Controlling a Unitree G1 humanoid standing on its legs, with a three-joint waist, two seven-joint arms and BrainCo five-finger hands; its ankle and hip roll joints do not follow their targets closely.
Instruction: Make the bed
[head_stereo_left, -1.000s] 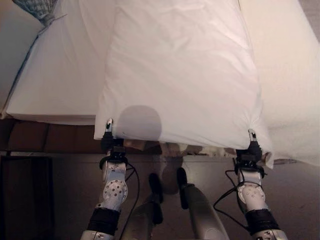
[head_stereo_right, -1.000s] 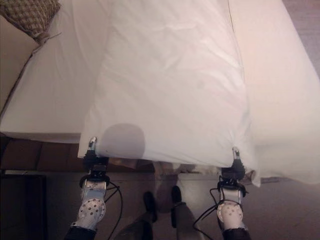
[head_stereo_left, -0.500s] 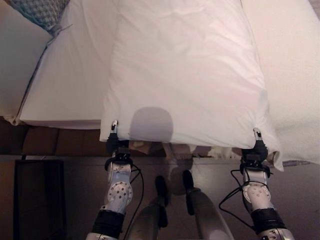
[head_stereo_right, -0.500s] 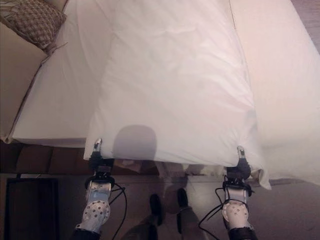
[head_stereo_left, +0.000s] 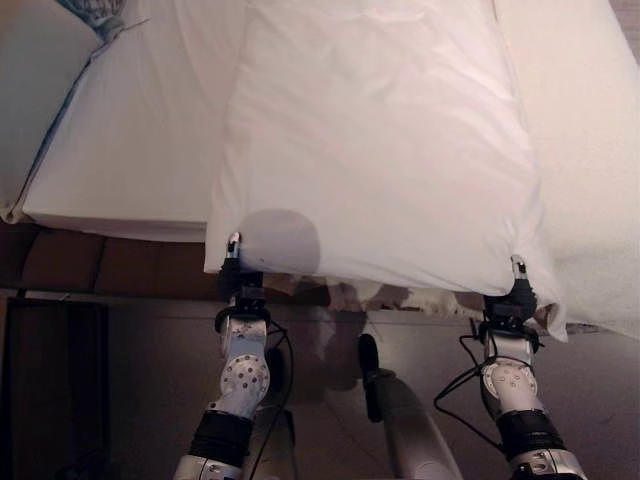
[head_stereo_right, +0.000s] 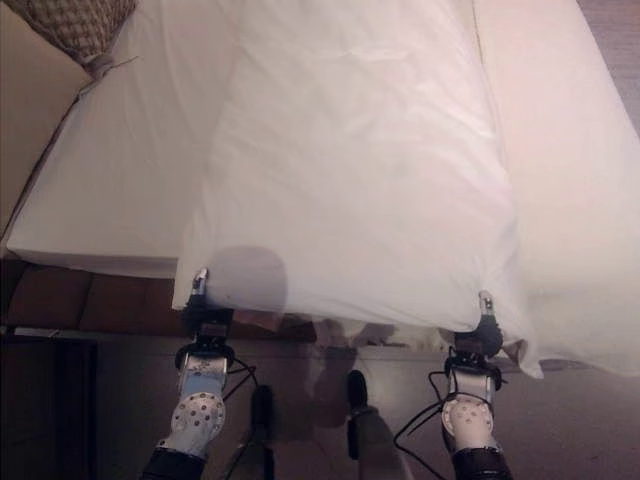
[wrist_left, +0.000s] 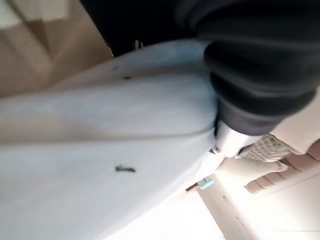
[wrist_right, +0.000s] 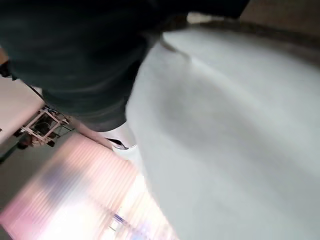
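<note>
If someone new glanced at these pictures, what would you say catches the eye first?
The big white duvet dominates, stretched over the middle of the bed, its near edge hanging out past the mattress. At that edge's two corners, the left hand and the right hand each grip the cloth from the near side. A patterned cushion sits at the far left corner.

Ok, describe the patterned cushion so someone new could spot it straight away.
Start at the white mattress beside the white sheet that both hands hold. Follow the mattress to its far corner on the robot's left: the cushion sits there, woven and brownish, the one patterned thing among plain white bedding.
</note>
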